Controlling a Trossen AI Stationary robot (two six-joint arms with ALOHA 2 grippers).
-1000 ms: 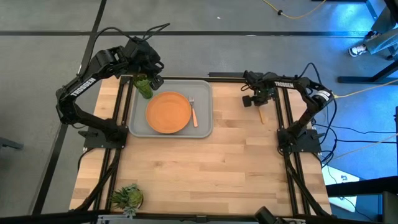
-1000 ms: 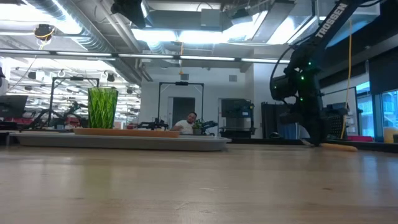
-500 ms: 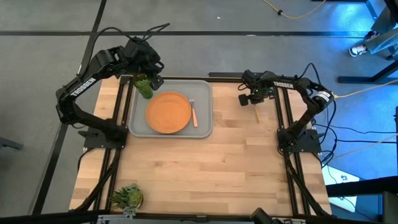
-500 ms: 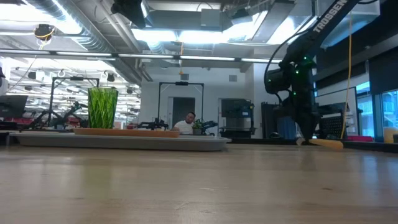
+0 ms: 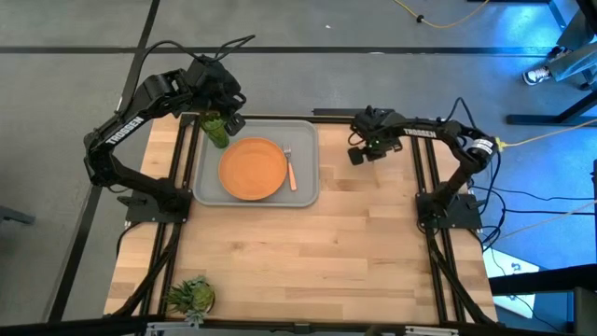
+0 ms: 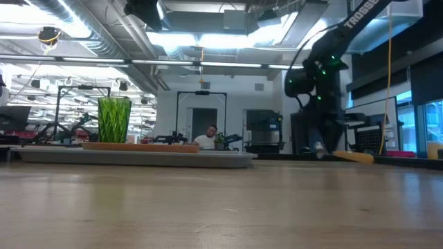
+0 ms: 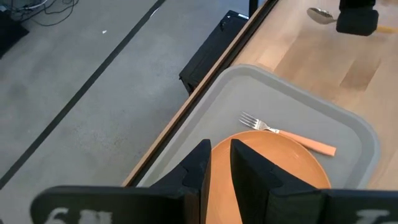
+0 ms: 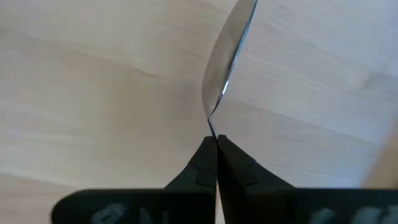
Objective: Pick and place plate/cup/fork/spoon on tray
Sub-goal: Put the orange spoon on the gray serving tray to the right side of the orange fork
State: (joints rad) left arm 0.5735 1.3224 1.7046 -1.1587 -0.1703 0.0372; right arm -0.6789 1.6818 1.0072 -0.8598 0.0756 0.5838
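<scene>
The grey tray (image 5: 210,189) lies at the table's far left. On it are the orange plate (image 5: 253,169), the fork (image 5: 290,168) beside the plate, and the green cup (image 5: 216,129) standing upright in the far left corner. My left gripper (image 7: 220,163) hovers above that corner next to the cup, its fingers a narrow gap apart with nothing between them. My right gripper (image 5: 359,155) is just right of the tray, pointing down and shut on the spoon (image 8: 225,59). The spoon's orange handle (image 6: 354,157) sticks out to one side. My right gripper pinches the spoon's thin metal neck (image 8: 212,127), just behind the bowl, between its two fingertips from above. The bowl (image 7: 320,14) juts out past the fingers, turned on edge. The handle slants down low over the table; whether its end touches the wood I cannot tell.
A spiky green plant (image 5: 191,296) sits at the table's near left corner. Bare wood (image 5: 308,261) spreads over the middle and near part of the table. Black frame rails (image 5: 424,177) run along both sides by the arm bases.
My right gripper has moved toward the table's left edge, closer to the tray, and risen a little, taking the spoon with it. The spoon's handle, which lay flat on the table, now slants with its gripped end raised.
</scene>
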